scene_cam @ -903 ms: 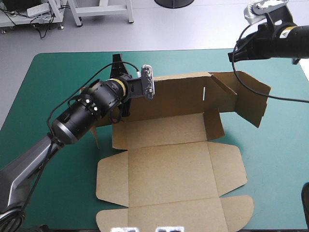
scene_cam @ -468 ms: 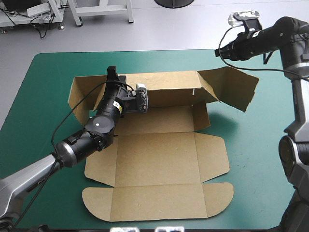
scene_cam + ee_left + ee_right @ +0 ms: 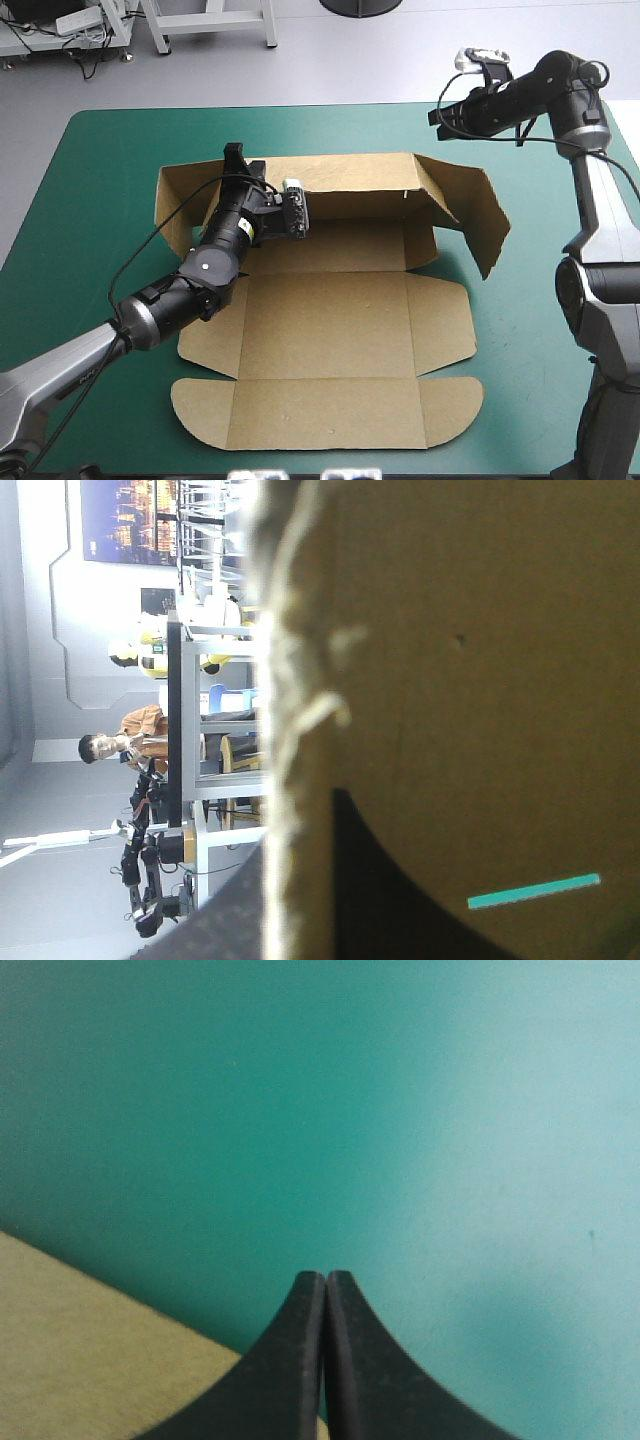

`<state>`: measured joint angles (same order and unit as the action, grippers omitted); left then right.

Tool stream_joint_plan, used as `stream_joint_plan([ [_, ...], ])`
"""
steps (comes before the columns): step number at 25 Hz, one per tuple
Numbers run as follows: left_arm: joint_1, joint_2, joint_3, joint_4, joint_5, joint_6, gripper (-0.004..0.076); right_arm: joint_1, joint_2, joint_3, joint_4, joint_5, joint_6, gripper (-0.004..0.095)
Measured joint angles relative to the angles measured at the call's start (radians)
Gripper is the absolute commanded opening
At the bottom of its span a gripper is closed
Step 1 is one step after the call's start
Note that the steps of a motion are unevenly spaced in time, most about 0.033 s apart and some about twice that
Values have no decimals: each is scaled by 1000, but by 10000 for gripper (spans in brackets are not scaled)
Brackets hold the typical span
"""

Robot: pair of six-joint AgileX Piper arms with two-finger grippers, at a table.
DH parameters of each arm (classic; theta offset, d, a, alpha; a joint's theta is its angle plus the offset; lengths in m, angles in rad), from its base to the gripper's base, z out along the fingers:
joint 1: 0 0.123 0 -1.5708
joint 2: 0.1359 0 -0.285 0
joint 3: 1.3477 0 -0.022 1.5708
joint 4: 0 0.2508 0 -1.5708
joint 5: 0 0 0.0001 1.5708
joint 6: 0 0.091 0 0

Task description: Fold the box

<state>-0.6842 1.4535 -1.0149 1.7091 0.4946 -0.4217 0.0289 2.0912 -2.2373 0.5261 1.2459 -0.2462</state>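
The brown box (image 3: 330, 330) lies open on the teal-green cover, its base and front flaps flat. Its back wall (image 3: 350, 185) stands upright, and a side flap (image 3: 480, 215) at the right end angles toward the front. My left gripper (image 3: 238, 160) sits at the top edge of the back wall near its left end. In the left wrist view the board's edge (image 3: 290, 680) runs between the black fingers (image 3: 400, 880), so my left gripper (image 3: 300, 890) is shut on the box. My right gripper (image 3: 437, 115) hovers beyond the box's back right corner, shut and empty (image 3: 325, 1295), with a corner of board (image 3: 90, 1360) beside it.
The left side flap (image 3: 175, 205) stands up at the back wall's left end. Bare teal-green cover (image 3: 560, 380) lies right of the box and along the table's far edge (image 3: 330, 108).
The box has shifted a little left. Its right flap swung from splayed outward to angled forward. My right gripper moved left toward the box's back right corner.
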Motion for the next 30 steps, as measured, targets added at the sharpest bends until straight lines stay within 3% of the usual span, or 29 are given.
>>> stream_joint_plan([
  [10,2,27,0,0,13,-13,-9,2,-199,387,63,-5,-174,-20],
  [16,2,30,0,0,14,-30,-8,-16,-352,760,187,-64,-522,-20],
  [21,2,30,0,0,11,-32,-8,-30,-486,1012,403,-260,-846,-18],
  [24,2,30,0,1,5,-33,-8,17,-566,1204,572,-469,-1132,-16],
  [26,2,30,0,-11,2,-30,-9,78,-608,1312,732,-631,-1368,-17],
  [27,2,33,0,-38,0,-13,-8,122,-639,1374,867,-736,-1539,-19],
  [30,2,53,0,-56,5,9,-8,162,-694,1466,1113,-826,-1782,-6],
])
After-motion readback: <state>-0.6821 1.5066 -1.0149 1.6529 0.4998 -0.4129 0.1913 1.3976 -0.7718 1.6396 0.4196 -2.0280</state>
